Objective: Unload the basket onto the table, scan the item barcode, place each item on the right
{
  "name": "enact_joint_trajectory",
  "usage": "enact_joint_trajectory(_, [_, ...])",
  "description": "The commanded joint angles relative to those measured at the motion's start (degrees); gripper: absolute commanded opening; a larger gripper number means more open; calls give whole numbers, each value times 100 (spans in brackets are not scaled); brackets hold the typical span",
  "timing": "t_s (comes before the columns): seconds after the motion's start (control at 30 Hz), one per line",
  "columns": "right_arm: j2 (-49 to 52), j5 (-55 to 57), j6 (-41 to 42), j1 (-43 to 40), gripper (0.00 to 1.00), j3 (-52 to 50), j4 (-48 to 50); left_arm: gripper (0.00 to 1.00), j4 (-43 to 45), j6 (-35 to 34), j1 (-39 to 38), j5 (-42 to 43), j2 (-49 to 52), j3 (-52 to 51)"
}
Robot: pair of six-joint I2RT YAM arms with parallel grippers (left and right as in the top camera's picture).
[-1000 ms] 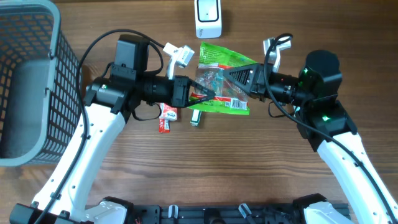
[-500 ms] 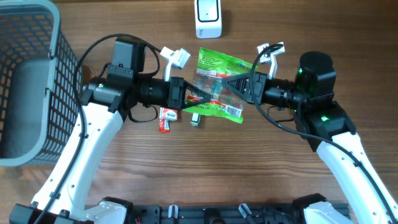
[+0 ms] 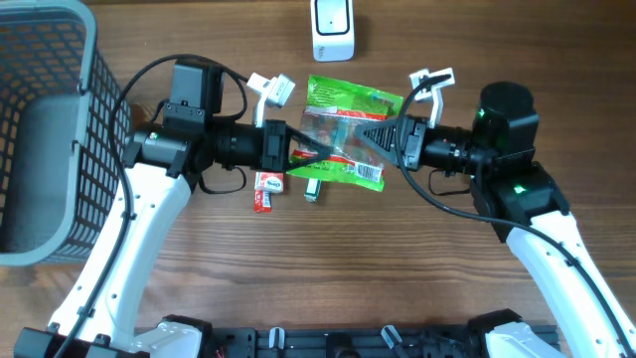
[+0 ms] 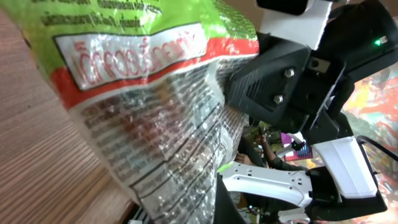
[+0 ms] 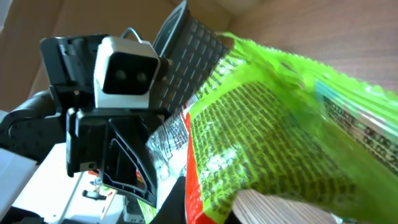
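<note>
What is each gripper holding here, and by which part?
Both hold the same green snack bag: the left gripper pinches its left side, the right gripper its right side.

Left hand (image 3: 318,154) points toward 3 o'clock, right hand (image 3: 362,135) toward 9 o'clock, facing each other. Both pinch the snack bag (image 3: 344,97).

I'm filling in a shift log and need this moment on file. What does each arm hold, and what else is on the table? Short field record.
item: green snack bag, held between both grippers
left gripper: shut on the bag's left side
right gripper: shut on the bag's right side
scanner: white unit at the far edge of the table, just beyond the bag
basket: grey mesh, far left
loose items: red-and-white sachet and small packet, on the wood near the bag's lower left
</note>
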Motion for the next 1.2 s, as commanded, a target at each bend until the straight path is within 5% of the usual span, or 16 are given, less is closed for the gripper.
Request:
enact_joint_trajectory(0.0, [-20, -170, 22, -48, 4, 26, 122, 4, -22, 162, 52, 46, 4, 39])
enact_joint_trajectory(0.23, [-20, -4, 2, -48, 7, 26, 763, 4, -280, 372, 46, 48, 4, 39])
enact_joint_trajectory(0.33, [-20, 293, 7, -48, 27, 26, 892, 4, -468, 483, 48, 46, 4, 39])
enact_joint_trajectory(0.43, [13, 505, 2, -48, 34, 26, 887, 4, -522, 551, 46, 50, 4, 39])
enact_joint_trajectory(0.9, [660, 973, -17, -48, 39, 26, 909, 4, -898, 1202, -131, 48, 4, 39])
enact_joint_trajectory(1.07, [704, 1283, -824, -55, 70, 26, -446, 4, -828, 1200, -269, -170, 7, 39])
enact_joint_trajectory(1.17, [693, 901, -590, -323, 77, 26, -1178, 4, -579, 1115, -251, -168, 4, 39])
